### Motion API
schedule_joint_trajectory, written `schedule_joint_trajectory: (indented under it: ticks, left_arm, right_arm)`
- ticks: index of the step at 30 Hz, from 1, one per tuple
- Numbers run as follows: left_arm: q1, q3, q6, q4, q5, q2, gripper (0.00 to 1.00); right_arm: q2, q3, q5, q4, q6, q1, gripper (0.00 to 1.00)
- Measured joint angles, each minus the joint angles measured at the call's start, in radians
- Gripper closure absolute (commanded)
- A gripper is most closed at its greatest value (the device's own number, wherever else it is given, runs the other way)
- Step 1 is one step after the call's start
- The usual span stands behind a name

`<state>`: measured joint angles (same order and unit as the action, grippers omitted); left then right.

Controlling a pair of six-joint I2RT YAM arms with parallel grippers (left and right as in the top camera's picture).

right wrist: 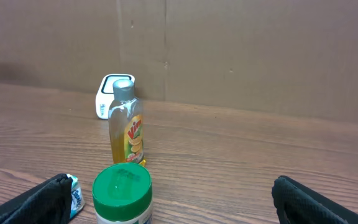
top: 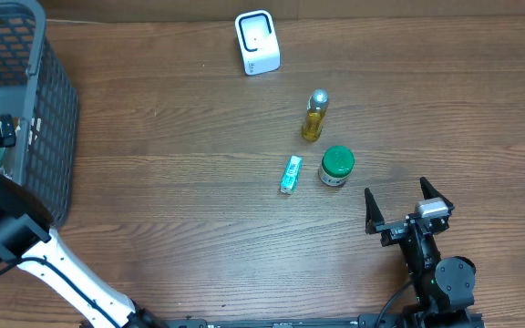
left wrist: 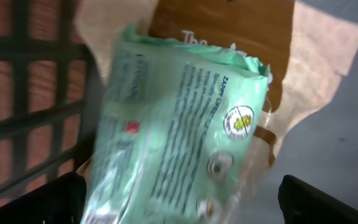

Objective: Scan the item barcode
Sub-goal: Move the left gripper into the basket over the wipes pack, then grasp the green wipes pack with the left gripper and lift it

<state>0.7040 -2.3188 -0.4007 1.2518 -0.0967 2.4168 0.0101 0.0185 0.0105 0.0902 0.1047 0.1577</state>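
Observation:
A pale green printed packet (left wrist: 179, 118) lies in the grey mesh basket (top: 53, 109) on a brown paper bag (left wrist: 229, 25). My left gripper (left wrist: 179, 208) hangs just over it, open, its dark fingers (left wrist: 36, 199) at either side of the packet's near end. The white barcode scanner (top: 257, 42) stands at the far middle of the table and also shows in the right wrist view as the scanner (right wrist: 107, 96). My right gripper (top: 399, 208) is open near the front edge, with nothing between its fingers.
A yellow bottle (top: 314, 116), a green-lidded jar (top: 336, 167) and a small teal packet (top: 290, 174) sit mid-table, just ahead of the right gripper. The basket wall (left wrist: 36, 112) rises close on the right of the left gripper.

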Motion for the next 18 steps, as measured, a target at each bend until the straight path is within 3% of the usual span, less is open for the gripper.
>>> schedule_joint_trajectory:
  ticks: [14,18]
  left_arm:
    - [-0.004,0.011,-0.047,-0.003,-0.001,0.051,0.00]
    - [-0.009,0.065,-0.047,-0.013,-0.012,0.054,0.09]
  right_arm:
    - [0.000,0.000,0.000,0.000,0.000,0.000,0.00]
    - [0.000,0.000,0.000,-0.001,0.000,0.000,0.00]
